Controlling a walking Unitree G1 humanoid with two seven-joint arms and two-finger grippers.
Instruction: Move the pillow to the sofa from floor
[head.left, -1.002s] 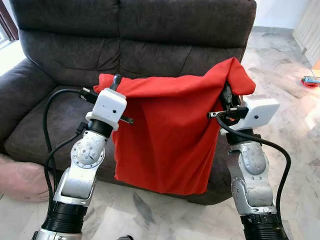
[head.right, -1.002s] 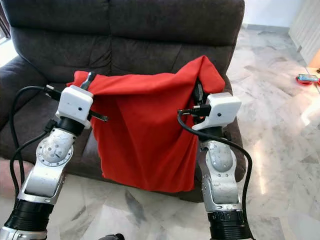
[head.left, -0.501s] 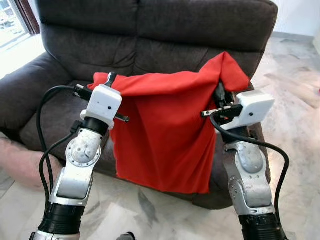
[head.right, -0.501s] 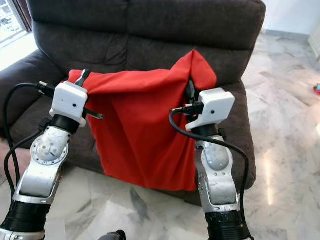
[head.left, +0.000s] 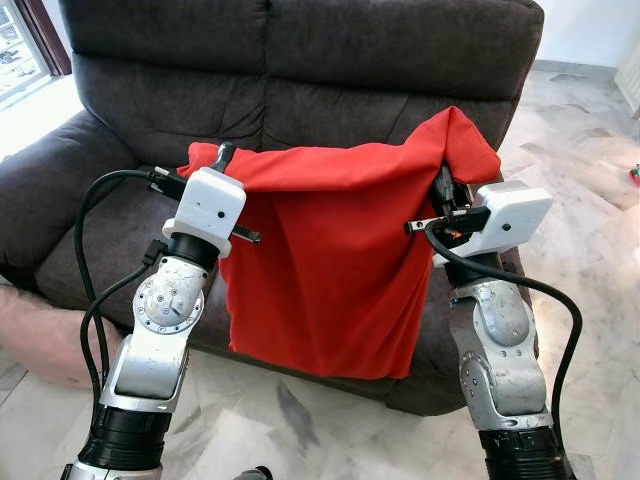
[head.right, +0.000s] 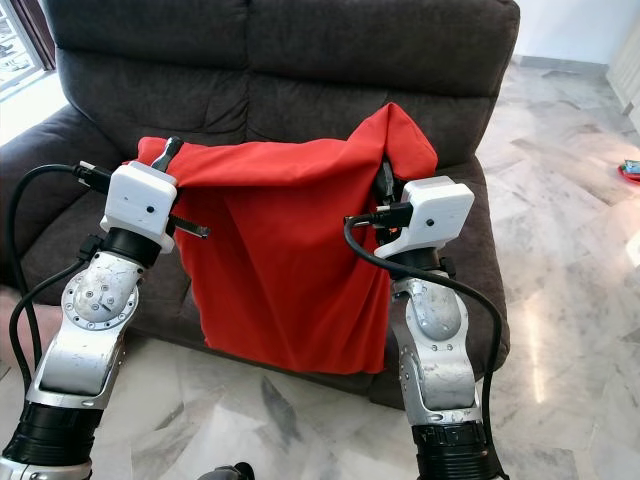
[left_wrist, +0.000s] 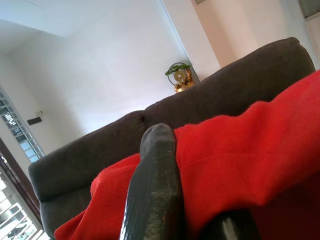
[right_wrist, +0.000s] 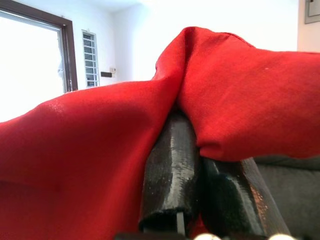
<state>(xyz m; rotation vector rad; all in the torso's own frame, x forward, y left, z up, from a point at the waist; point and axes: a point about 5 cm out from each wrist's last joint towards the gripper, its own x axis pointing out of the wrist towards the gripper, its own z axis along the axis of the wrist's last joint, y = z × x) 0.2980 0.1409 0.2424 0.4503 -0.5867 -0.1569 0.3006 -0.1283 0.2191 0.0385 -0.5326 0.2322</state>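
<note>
Where pincers (head.left: 226, 160) clamp, pillow (head.left: 330, 270) between

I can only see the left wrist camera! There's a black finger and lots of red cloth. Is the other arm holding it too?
Observer: Yes. The right end effector is shut on the other top corner of the soft red fabric pillow.
Operator: Is the pillow on the sofa yet?
Observer: Not laid flat. It hangs between both arms, held up in front of the dark grey fabric sofa.
Operator: Where's my left arm holding?
Observer: The left end effector pinches the top corner on the robot's left.
Operator: What's under it?
Observer: The sofa's dark front, just below the pillow's bottom edge, then a white marble floor further down.
</note>
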